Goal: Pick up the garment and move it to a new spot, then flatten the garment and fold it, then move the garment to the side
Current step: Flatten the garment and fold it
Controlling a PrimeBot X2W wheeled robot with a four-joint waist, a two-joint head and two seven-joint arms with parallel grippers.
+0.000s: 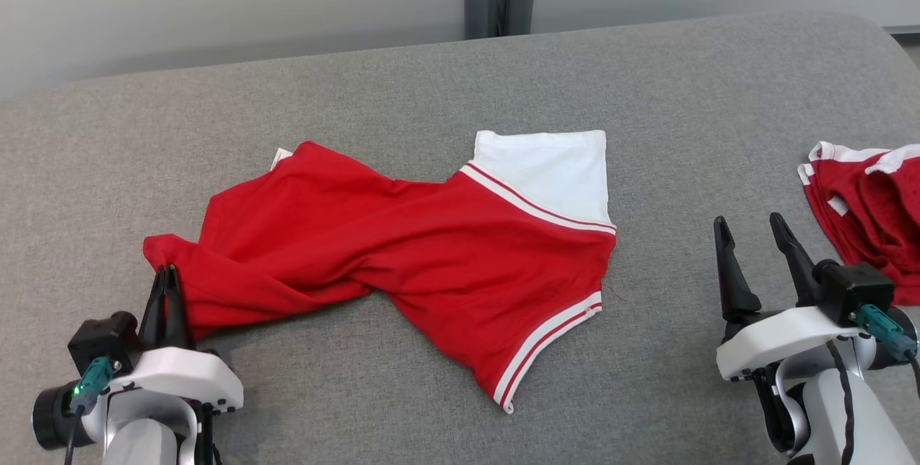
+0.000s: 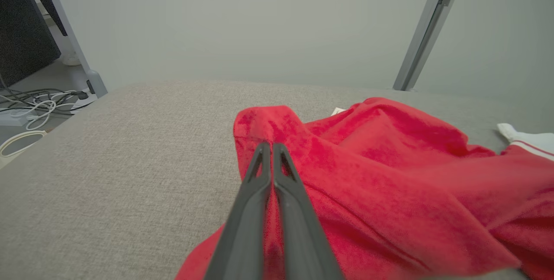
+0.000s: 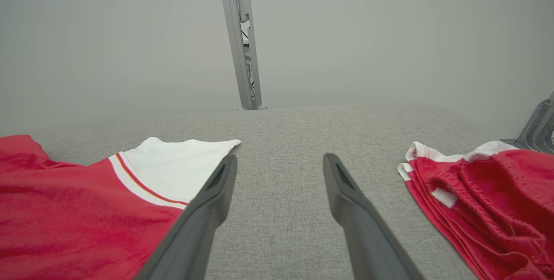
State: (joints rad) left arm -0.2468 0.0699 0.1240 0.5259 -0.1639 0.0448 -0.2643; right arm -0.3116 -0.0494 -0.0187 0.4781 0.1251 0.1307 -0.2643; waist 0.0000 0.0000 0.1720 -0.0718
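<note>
My left claw [image 1: 166, 272] is clamped on a corner of the crumpled red cloth garment with white panel [image 1: 431, 249], which sprawls ahead-right of it on the grey fabric tabletop [image 1: 402, 84]; my right claw [image 1: 751, 224] gapes empty, garment to its left, folded red-and-white cloth pile [image 1: 870, 199] to its right

White wrists [image 1: 780, 339] [image 1: 180, 371], dark pincers [image 1: 749, 219] [image 1: 166, 269], teal plugs [image 1: 880, 325] [image 1: 92, 379]

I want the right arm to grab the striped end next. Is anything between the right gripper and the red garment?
Nothing visible. Only bare grey surface lies between the open right gripper and the red garment's striped hem. The other red pile lies off to the gripper's right, outside that path.
</note>
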